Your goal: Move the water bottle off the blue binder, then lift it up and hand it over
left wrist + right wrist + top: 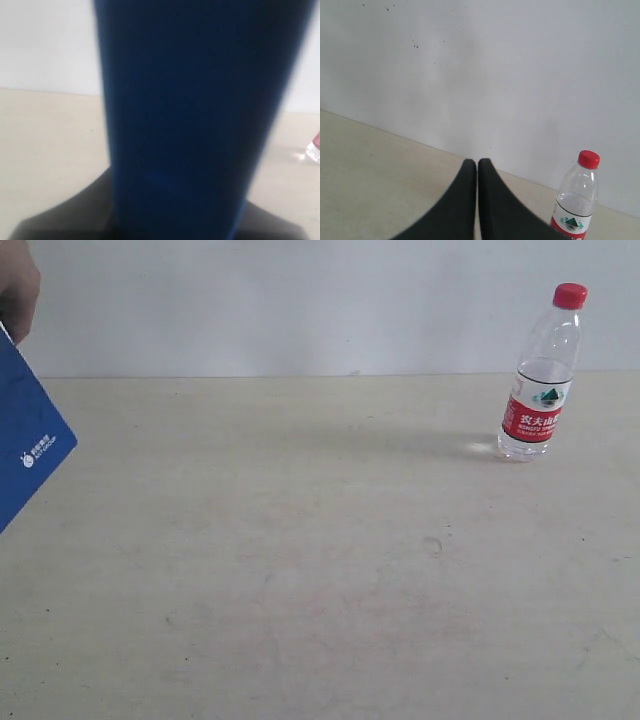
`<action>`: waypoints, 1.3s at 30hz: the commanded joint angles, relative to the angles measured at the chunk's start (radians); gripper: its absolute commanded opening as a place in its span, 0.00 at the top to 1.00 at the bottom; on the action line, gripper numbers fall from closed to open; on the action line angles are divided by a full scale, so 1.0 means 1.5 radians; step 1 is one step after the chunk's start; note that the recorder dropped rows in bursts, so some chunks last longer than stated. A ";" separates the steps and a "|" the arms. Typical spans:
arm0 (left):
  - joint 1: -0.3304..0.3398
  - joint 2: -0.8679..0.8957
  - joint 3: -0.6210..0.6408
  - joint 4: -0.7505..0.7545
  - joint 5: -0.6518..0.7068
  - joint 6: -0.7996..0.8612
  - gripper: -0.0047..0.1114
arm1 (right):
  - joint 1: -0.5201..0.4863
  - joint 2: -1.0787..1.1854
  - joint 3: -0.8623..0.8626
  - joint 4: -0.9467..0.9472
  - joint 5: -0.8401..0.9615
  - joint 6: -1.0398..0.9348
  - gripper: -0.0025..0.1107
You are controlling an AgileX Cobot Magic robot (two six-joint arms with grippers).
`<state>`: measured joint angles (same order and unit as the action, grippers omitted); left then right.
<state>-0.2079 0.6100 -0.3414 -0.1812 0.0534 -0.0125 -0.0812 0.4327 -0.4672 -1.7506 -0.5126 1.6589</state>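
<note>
The water bottle [540,380] stands upright on the table at the far right, clear with a red cap and a red-and-white label. It also shows in the right wrist view [575,205], beside and beyond my right gripper [477,162], which is shut and empty. The blue binder [25,430] hangs tilted at the left edge, off the table, with a person's hand [18,290] at its top. In the left wrist view the blue binder [195,120] fills the middle and hides the left jaws. Only the dark bases of the fingers [65,215] show. Neither gripper appears in the exterior view.
The beige table [300,590] runs back to a white wall. A sliver of the bottle's base [314,152] shows at the edge of the left wrist view.
</note>
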 commanded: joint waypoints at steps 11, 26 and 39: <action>0.001 0.025 -0.005 -0.006 -0.018 0.075 0.54 | 0.001 0.000 0.001 0.004 0.006 0.000 0.98; 0.040 0.097 0.034 -0.016 -0.082 0.003 0.89 | 0.001 0.000 0.001 0.004 0.006 0.000 0.98; 0.148 0.077 -0.093 -0.013 0.089 0.424 0.90 | 0.001 0.000 0.001 0.004 0.006 0.000 0.98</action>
<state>0.0104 0.8498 -0.4415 -0.1879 0.0110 0.5057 -0.0812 0.4327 -0.4672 -1.7488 -0.5119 1.6589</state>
